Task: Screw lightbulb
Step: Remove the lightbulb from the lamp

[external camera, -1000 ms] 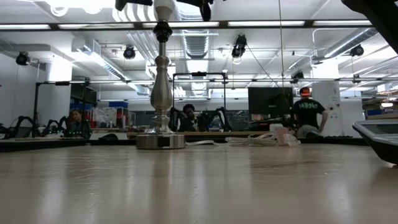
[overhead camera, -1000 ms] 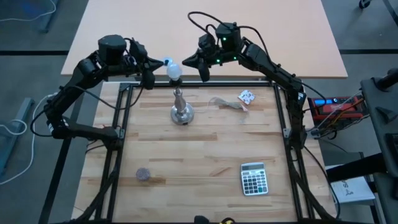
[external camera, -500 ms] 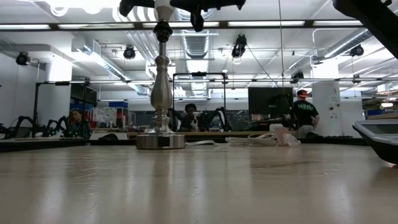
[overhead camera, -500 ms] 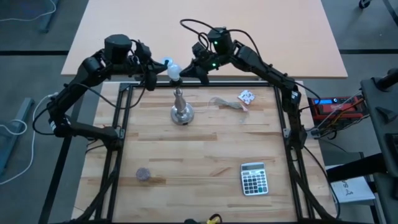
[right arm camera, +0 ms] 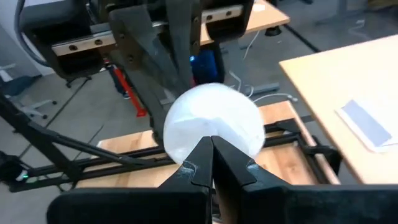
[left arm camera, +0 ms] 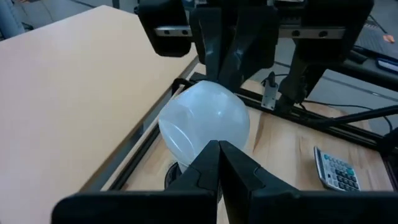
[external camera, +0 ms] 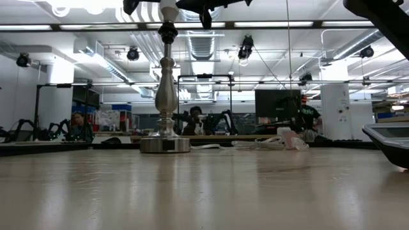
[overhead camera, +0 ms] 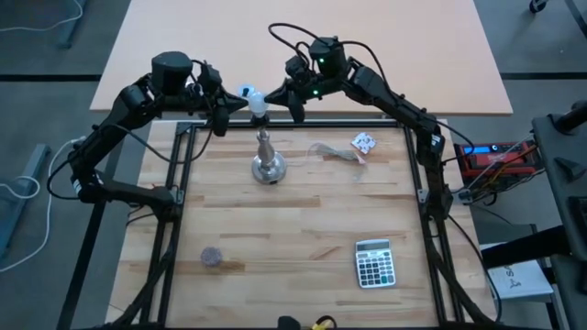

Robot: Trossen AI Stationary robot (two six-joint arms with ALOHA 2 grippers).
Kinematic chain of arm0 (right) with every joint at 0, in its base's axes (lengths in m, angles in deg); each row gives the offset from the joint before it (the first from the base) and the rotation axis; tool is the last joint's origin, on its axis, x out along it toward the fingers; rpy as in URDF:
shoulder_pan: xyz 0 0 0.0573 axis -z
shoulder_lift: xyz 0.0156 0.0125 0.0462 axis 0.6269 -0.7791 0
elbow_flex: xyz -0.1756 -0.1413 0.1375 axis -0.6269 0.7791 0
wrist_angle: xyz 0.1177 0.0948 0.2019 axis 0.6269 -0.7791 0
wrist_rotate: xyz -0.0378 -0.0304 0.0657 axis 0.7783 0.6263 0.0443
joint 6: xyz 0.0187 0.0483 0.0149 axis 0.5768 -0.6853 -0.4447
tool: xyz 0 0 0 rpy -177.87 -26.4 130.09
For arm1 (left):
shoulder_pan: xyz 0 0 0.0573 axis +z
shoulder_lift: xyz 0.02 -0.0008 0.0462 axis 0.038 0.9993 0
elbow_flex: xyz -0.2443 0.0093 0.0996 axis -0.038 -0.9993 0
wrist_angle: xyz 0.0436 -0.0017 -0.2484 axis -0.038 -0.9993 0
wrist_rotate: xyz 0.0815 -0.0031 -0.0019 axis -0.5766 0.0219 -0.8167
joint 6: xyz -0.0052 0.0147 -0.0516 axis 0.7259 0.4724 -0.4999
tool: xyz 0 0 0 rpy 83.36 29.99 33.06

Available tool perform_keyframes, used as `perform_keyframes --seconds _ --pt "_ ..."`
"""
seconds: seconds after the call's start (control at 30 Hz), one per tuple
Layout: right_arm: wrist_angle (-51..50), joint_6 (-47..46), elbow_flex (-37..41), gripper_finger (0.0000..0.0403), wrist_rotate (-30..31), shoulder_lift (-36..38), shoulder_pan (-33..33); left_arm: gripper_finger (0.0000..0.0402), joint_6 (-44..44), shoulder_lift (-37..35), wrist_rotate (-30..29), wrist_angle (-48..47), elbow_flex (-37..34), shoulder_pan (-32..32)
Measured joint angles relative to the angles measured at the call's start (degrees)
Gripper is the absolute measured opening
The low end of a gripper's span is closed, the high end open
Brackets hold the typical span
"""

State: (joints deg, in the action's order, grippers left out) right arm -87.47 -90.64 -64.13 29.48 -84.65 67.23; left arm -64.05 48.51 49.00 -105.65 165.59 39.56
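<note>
The lightbulb (overhead camera: 258,98), a frosted white globe, sits at the top of the silver stand (overhead camera: 266,161) near the far edge of the table (overhead camera: 293,238), its glass filling the middle of both wrist views (left arm camera: 204,122) (right arm camera: 212,122). The left pincer (overhead camera: 227,108) is just beside the globe on one side, and in its own wrist view its two dark fingers (left arm camera: 214,163) lie pressed together, closed on nothing, their tip right at the bulb's glass. The right pincer (overhead camera: 287,98) is just beside the globe on the opposite side, and its fingers (right arm camera: 210,160) are likewise drawn together with the tip at the glass. In the low view the stand (external camera: 165,96) rises upright from its round base, with both pincers dark at the upper edge. Farther along the table lie a crumpled white paper scrap (overhead camera: 363,143), a calculator (overhead camera: 374,262) near the front right, and a small round grey disc (overhead camera: 212,257) at the front left.
</note>
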Motion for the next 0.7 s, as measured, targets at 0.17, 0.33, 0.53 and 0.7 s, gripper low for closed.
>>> perform_keyframes --seconds 0.17,0.33,0.53,0.7 --pt "0.39 1.17 0.00 0.0000 0.00 0.07 0.12 0.0000 0.09 0.53 1.05 0.18 0.02 0.01" --pt "1.64 4.13 0.00 0.0000 0.13 0.07 0.08 0.0000 0.18 1.37 1.70 1.04 0.02 -0.22" --pt "2.08 7.60 0.00 0.0000 3.91 0.07 0.02 0.0000 0.40 1.57 2.07 1.14 0.04 -0.26" --pt "1.74 7.16 0.00 0.0000 3.85 0.30 0.02 0.0000 1.74 0.86 1.32 1.08 0.90 -0.20"
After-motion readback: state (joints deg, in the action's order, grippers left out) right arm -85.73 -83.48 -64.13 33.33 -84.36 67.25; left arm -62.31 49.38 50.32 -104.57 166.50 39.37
